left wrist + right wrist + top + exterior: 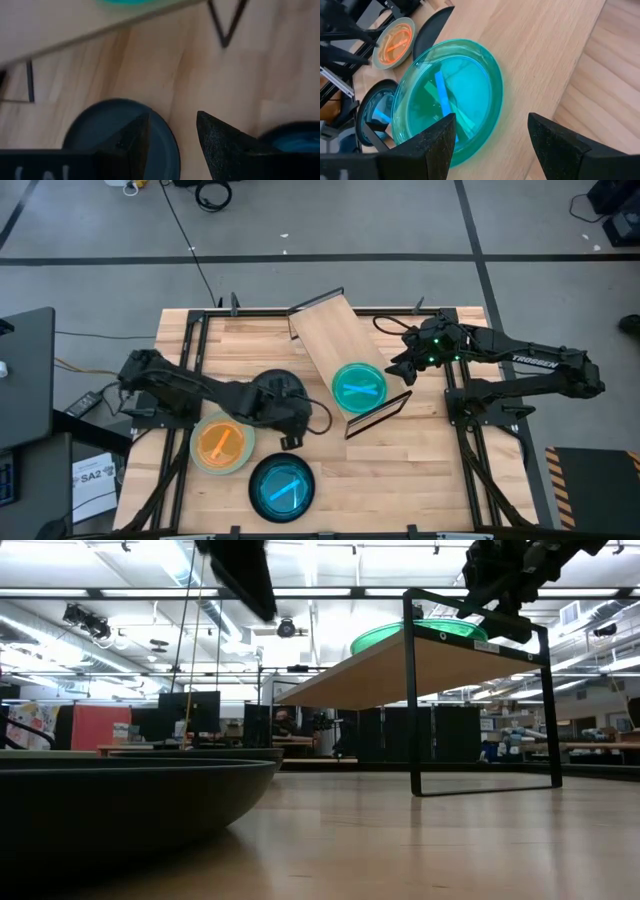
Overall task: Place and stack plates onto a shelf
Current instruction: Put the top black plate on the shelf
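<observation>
A teal plate (358, 386) lay on the shelf (335, 340), near its front end. The right tool (404, 365) hung just beside it, fingers apart and empty. On the tabletop (400, 470), the left tool (291, 423) hovered over a dark plate (100, 127), fingers apart, beside the orange plate (222, 442) and blue plate (281, 487).

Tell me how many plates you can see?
4. A teal plate sits on the shelf. On the table: an orange plate, a blue plate nearest the front edge, and a dark plate partly under the left arm. More may be hidden.
</observation>
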You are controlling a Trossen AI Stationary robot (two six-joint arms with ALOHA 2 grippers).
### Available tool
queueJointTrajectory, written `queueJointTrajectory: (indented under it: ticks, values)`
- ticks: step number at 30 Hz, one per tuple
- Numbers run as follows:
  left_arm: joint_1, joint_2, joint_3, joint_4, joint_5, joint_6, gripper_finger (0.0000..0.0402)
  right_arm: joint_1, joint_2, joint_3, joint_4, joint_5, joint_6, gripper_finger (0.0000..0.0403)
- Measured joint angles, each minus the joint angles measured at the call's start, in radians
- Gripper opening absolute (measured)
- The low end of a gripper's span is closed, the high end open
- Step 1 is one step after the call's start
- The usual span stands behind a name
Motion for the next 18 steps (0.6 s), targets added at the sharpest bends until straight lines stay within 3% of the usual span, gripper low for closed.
queueJointTrajectory:
  ticks: [8, 15, 18]
  values:
    - [0.032, 0.131, 0.0, -0.098, -0.002, -0.01, 0.0157, 0.0, 0.0, 0.0, -0.002, 0.0, -0.009, 0.0252]
    - [0.038, 0.148, -0.001, -0.136, -0.056, -0.014, 0.0142, 0.0, 0.0, 0.0, -0.008, 0.0, -0.027, 0.0252]
    - [0.033, 0.136, -0.058, -0.09, -0.064, -0.021, 0.0142, 0.0, 0.0, 0.0, -0.008, 0.0, -0.027, 0.0252]
